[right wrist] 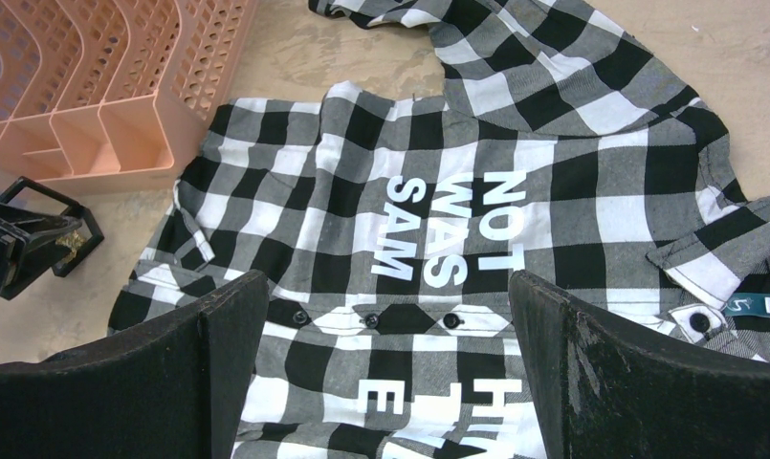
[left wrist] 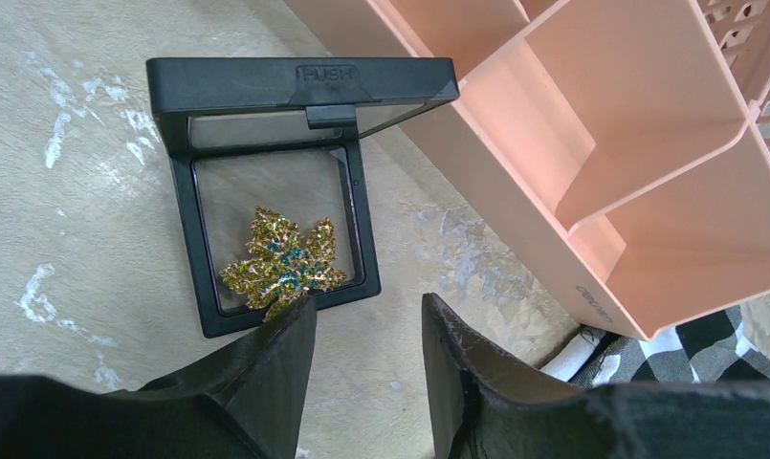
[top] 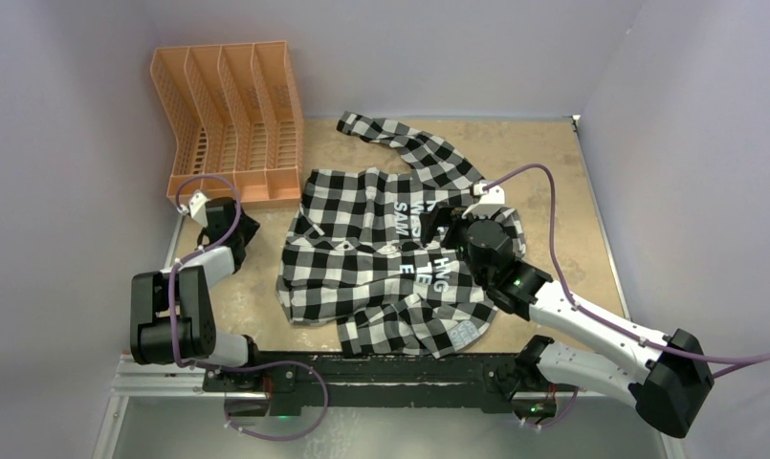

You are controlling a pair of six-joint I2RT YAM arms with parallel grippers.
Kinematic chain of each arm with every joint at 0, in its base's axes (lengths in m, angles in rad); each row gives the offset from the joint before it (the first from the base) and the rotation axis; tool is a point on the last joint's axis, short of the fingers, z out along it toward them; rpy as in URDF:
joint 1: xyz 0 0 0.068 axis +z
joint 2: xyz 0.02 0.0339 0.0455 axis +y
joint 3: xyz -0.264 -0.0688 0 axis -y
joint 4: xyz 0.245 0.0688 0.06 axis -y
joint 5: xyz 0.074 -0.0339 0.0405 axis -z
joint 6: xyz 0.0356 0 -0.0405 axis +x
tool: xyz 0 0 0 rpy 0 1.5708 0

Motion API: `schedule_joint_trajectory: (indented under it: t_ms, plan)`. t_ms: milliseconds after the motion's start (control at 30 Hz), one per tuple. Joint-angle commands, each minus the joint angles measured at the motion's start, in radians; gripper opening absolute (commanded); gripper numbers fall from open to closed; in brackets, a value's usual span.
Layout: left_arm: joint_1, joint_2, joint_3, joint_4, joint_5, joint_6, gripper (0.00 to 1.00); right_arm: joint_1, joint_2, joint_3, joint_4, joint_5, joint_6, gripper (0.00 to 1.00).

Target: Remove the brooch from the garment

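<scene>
Plainly, the brooch (left wrist: 283,263) was off the garment (top: 362,268): it lay flat in the tray of a black display case (left wrist: 266,91), just ahead of and below the left claw (left wrist: 369,320), gold and leaf-shaped with a teal centre. The case sat on the bench (left wrist: 75,239) with its lid tipped up on the side farthest from that claw, the word PUSH moulded on the lid's edge. The left claw stood partly open with nothing between its fingers, and bare bench showed through the gap. The tip of one finger (left wrist: 290,335) overlapped the brooch's nearest lobe in the wrist view, and whether it touched could not be told. Beside the case, on the other finger's side, stood a peach-coloured file rack (left wrist: 572,143), and a corner of the garment showed just past the rack's near end. The right claw (right wrist: 388,296) hung over the garment, well apart from the case, its fingers spread wide and holding nothing. Ahead of its gap the white block lettering (right wrist: 452,229) read NOT WAS SAM, a row of small black buttons (right wrist: 366,319) ran between the fingertips, and one sleeve lay folded beyond the lettering
</scene>
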Motion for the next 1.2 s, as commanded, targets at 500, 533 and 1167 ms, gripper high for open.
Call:
schedule_joint_trajectory:
  t_ms: [500, 533, 1167]
  plan:
    - [-0.005, 0.024, 0.056, -0.017, -0.009, 0.039, 0.43, 0.004, -0.008, -0.005, 0.024, 0.020, -0.017, 0.98]
    - [-0.004, 0.024, 0.060, -0.026, -0.018, 0.044, 0.43, 0.003, -0.008, -0.005, 0.024, 0.021, -0.018, 0.98]
    - [-0.007, 0.012, 0.082, -0.049, 0.064, 0.041, 0.43, 0.004, -0.007, -0.005, 0.023, 0.021, -0.017, 0.98]
